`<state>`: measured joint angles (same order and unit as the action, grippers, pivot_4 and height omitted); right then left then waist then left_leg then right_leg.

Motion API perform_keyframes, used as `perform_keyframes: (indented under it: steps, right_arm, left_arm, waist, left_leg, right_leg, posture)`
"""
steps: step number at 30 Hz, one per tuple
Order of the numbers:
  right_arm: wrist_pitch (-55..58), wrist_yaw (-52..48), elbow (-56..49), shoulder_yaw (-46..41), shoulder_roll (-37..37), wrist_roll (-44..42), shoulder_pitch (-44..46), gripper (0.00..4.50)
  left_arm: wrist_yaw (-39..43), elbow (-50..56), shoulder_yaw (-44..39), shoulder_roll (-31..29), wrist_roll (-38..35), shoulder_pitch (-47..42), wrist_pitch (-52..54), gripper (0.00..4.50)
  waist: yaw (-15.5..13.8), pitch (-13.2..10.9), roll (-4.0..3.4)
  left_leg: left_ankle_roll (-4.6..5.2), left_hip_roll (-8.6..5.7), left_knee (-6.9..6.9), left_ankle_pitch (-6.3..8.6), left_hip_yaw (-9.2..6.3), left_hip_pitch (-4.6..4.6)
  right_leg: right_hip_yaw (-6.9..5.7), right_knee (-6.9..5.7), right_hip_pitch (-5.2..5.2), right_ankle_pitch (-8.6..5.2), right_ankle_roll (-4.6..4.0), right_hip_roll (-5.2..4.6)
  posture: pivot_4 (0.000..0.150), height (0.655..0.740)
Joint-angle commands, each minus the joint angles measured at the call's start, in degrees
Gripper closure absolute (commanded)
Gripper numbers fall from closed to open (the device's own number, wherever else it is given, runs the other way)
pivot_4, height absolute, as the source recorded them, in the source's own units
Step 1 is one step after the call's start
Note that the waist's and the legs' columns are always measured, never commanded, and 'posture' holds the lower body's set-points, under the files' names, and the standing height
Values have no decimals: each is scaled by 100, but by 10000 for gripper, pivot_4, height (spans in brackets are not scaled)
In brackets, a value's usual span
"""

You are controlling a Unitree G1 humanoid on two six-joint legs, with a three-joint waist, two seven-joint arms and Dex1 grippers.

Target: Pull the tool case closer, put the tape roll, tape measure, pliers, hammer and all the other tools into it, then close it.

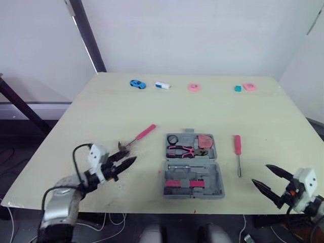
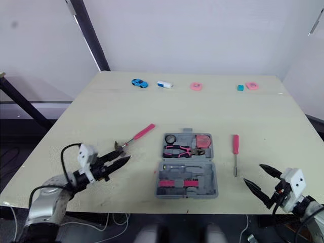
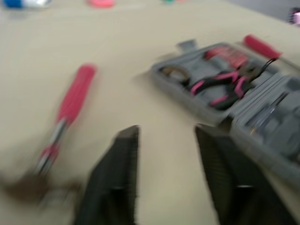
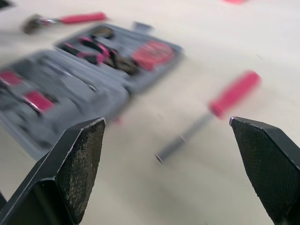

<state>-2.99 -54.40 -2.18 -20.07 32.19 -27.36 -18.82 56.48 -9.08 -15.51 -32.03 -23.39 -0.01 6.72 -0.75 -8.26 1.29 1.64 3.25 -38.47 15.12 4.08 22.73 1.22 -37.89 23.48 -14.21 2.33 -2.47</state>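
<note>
- The right gripper (image 1: pixel 260 173) hovers at the near right corner of the table (image 1: pixel 91 116), nearer than the screwdriver. Its jaws stand wide apart and hold nothing.
- The left gripper (image 1: pixel 129 156) sits low over the near left part of the table, with its jaws apart and nothing between them. Its fingertips point toward the hammer's head just beside them. Whether they touch it is unclear.
- The tool case (image 1: pixel 218 174) lies open and flat at the near middle of the table, between the two grippers. Its near half shows small pink pieces set in the grey moulding.
- In the case's far half lie the pliers (image 1: pixel 183 150) with pink-and-black handles, a dark tape roll (image 1: pixel 172 138) in the left corner, and a reddish-pink item (image 1: pixel 205 141) on the right.
- The hammer (image 1: pixel 137 137) lies on the table left of the case, with its pink handle angled away.
- The screwdriver (image 1: pixel 237 152) lies just right of the case, with its pink handle at the far end.
- Along the far edge sit a blue toy car (image 1: pixel 137 84), a white-and-blue block (image 1: pixel 162 85), a pink round piece (image 1: pixel 194 87), a teal cube (image 1: pixel 238 88) and another pink piece (image 1: pixel 248 86).
</note>
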Motion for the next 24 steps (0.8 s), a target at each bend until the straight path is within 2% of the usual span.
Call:
perform_keyframes:
  steps: [1, 2, 3, 8, 12, 19, 24]
  right_arm:
    - [-357, 69, 205, -371, -42, 46, -227, 0]
    - [-425, 46, 306, -450, -59, 26, -317, 0]
    - [-512, 35, 424, -542, -76, 12, -406, 0]
    - [-884, -143, 1004, -989, -124, -167, -747, 0]
    - [-1048, -274, 1282, -1134, -151, -240, -830, 0]
    - [-1087, -319, 1295, -1108, -112, -269, -673, 0]
    - [-749, -506, 642, -890, -57, -442, -682, 0]
  left_arm:
    - [-106, 66, -484, -93, -130, 512, -226, 9407]
    - [-166, 52, -624, -98, -166, 681, -246, 3029]
    - [-209, 52, -763, -101, -206, 857, -269, 935]
    - [-313, 20, -1286, -83, -282, 1579, -438, 935]
    - [-298, 39, -1373, -57, -307, 1802, -517, 935]
    - [-329, -40, -1244, -113, -232, 1465, -474, 935]
    - [-407, -102, -1043, -186, -124, 1030, -385, 935]
  waist:
    - [11, 0, 0]
    - [17, 0, 0]
    - [16, 0, 1]
    - [12, 1, -1]
    - [5, 1, 0]
    - [7, 2, -2]
    - [8, 2, -2]
  left_leg:
    - [0, 1, 0, 0, -1, -3]
    - [0, 1, 2, 0, -2, -4]
    - [-1, 2, 7, 1, -2, -6]
    - [-1, 6, 11, 1, -3, -10]
    - [-1, 7, 11, 2, -3, -11]
    - [-1, 6, 11, 2, -3, -11]
    - [-1, 5, 13, 2, -1, -6]
  right_leg:
    - [3, 0, 0, 0, 0, -1]
    - [5, 0, 0, 0, -1, -3]
    - [6, 2, 1, -1, -1, -4]
    - [7, 4, 4, -3, -1, -18]
    - [8, 6, 5, -3, 0, -32]
    - [6, 4, 12, -2, -1, -38]
    - [7, 4, 11, -2, -1, -34]
  posture:
    - [1500, 7400]
    - [1500, 7400]
    - [1500, 7400]
    - [1500, 7400]
    - [1500, 7400]
    - [1500, 7400]
    - [1500, 7400]
